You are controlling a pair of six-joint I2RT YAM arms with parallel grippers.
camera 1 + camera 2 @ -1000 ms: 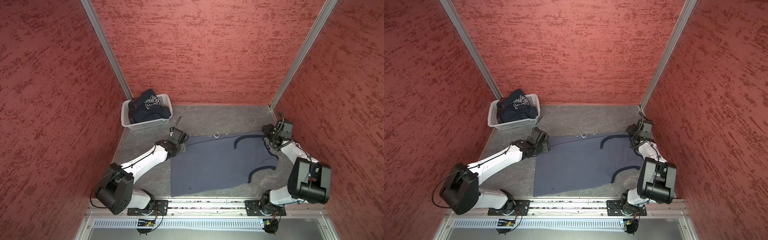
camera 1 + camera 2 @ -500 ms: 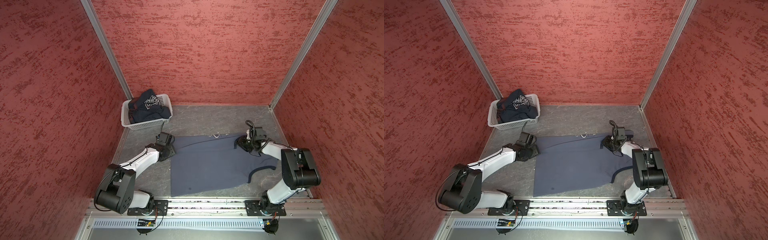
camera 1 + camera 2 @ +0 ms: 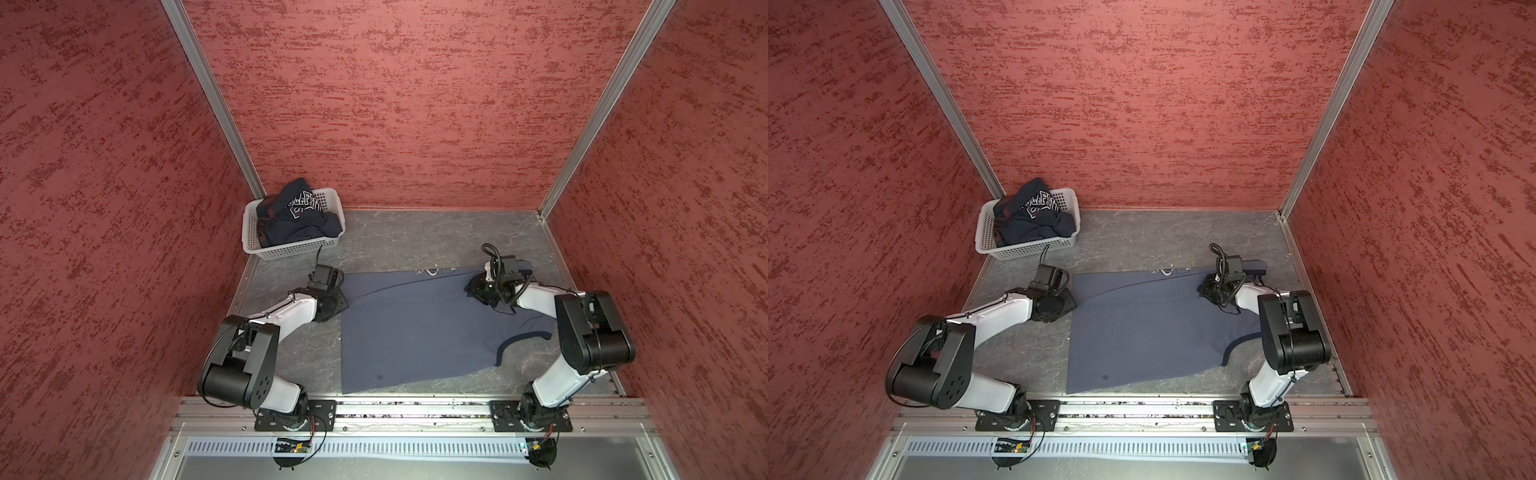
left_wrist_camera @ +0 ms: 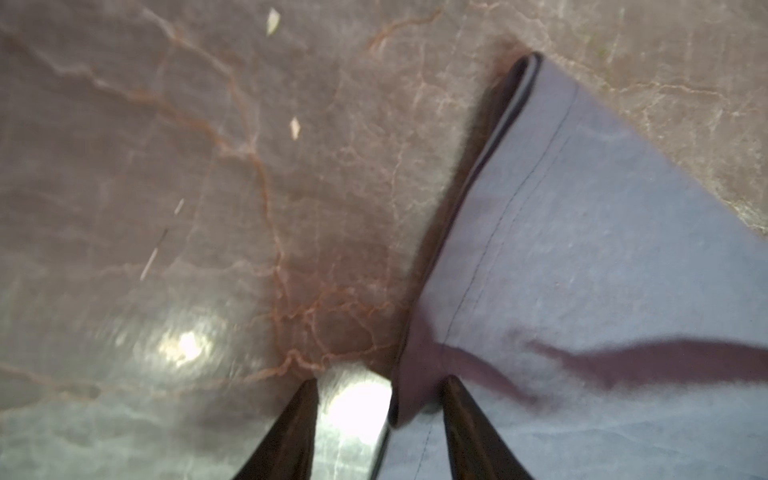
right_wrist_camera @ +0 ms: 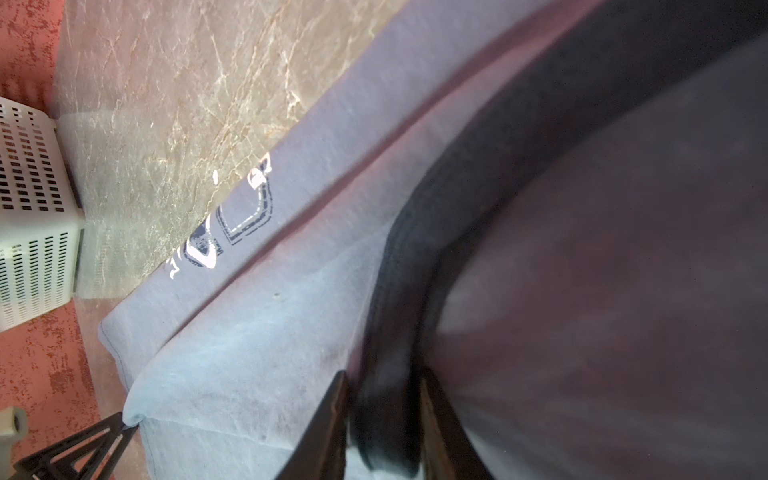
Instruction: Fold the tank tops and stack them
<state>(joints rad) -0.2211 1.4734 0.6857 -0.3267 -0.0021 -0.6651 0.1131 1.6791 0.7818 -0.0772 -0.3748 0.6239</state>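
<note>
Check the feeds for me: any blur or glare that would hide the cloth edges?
Left wrist view: soft motion blur, bright glare on the table beside the grey-blue tank top, hem readable. Right wrist view: navy trim smeared near the right gripper, reddish cast. Both top views: sharp, evenly lit.

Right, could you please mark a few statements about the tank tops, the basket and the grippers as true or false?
1. The grey-blue tank top lies spread on the table. True.
2. The navy tank top lies flat on the table beside the basket. False: it is heaped inside the white basket.
3. The right gripper has the grey-blue tank top's navy trim between its fingers. True.
4. The left gripper is at the shirt's near edge. False: it is at the far corner, on the basket's side.
</note>
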